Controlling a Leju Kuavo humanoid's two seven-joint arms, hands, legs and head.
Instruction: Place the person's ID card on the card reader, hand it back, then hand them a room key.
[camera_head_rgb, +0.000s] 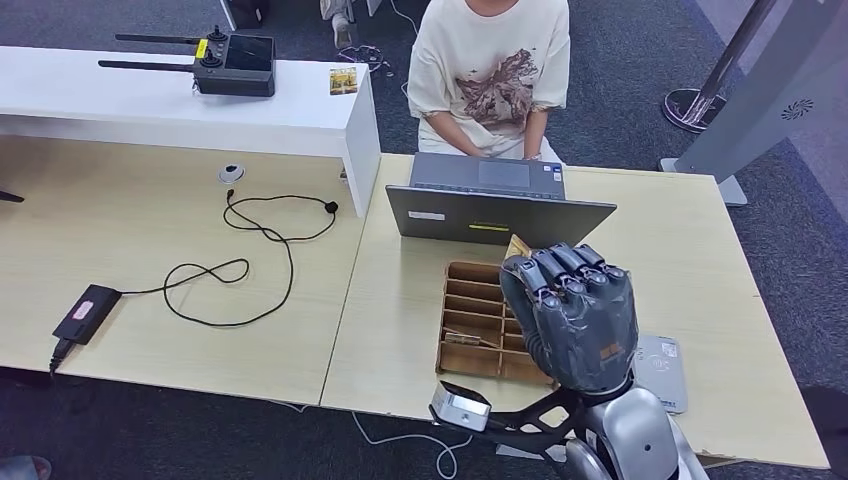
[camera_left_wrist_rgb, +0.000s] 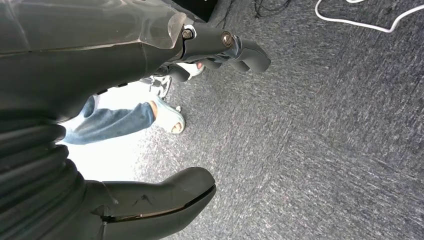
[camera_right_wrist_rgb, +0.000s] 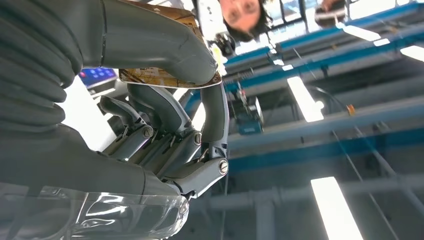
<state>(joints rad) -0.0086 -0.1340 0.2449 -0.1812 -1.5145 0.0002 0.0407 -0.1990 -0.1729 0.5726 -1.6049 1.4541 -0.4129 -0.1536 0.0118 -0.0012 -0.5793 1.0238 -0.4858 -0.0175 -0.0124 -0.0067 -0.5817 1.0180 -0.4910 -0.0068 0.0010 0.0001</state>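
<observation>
My right hand (camera_head_rgb: 575, 315) is raised, back toward me, above the wooden compartment tray (camera_head_rgb: 470, 300). It pinches a brown-and-yellow card (camera_right_wrist_rgb: 165, 77) between thumb and a finger. One corner of the card (camera_head_rgb: 517, 246) peeks above the fingers, and I cannot tell whether it is the ID card or a room key. The grey card reader (camera_head_rgb: 662, 365) lies flat on the table just right of the hand. The person (camera_head_rgb: 490, 70) sits across the table behind a laptop (camera_head_rgb: 490, 205). My left hand (camera_left_wrist_rgb: 100, 55) hangs over the carpet, fingers apart, holding nothing.
A white counter (camera_head_rgb: 300, 115) at the back left carries a black remote controller (camera_head_rgb: 225, 65) and a small yellow card (camera_head_rgb: 343, 80). A black cable (camera_head_rgb: 240, 270) and power brick (camera_head_rgb: 87, 313) lie on the left table. A stanchion base (camera_head_rgb: 692, 108) stands at the far right.
</observation>
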